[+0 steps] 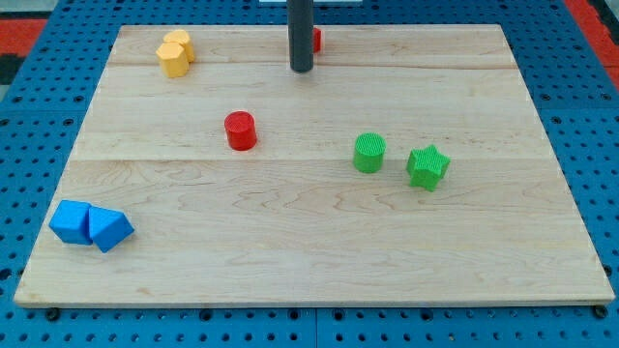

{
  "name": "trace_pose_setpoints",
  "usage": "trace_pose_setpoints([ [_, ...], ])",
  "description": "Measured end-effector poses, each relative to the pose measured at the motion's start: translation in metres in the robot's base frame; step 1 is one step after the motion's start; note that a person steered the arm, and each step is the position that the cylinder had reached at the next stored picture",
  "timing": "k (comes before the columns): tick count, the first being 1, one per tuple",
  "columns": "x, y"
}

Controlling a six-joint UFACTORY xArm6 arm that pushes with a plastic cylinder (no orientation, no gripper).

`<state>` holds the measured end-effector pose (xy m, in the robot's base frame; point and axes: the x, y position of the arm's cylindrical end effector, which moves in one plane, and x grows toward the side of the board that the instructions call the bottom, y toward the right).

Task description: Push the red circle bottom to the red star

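Note:
The red circle [240, 130] stands on the wooden board, left of the middle. A red block [315, 40], mostly hidden behind my rod, sits near the view's top; its shape cannot be made out. My tip [301, 69] rests on the board just below and left of that red block, and up and to the right of the red circle, well apart from it.
Two yellow blocks [175, 53] sit touching at the top left. A green circle [368, 153] and a green star [427, 166] stand right of the middle. A blue cube [71, 221] and a blue triangle [109, 230] touch at the bottom left, near the board's edge [309, 304].

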<state>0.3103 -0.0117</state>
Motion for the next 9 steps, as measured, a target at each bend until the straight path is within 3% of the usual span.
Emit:
trace_pose_setpoints([
  [1,0.072,0.002],
  [2,0.109,-0.017],
  [3,0.11,-0.04],
  [7,0.128,-0.029],
  [9,0.116,-0.029],
])
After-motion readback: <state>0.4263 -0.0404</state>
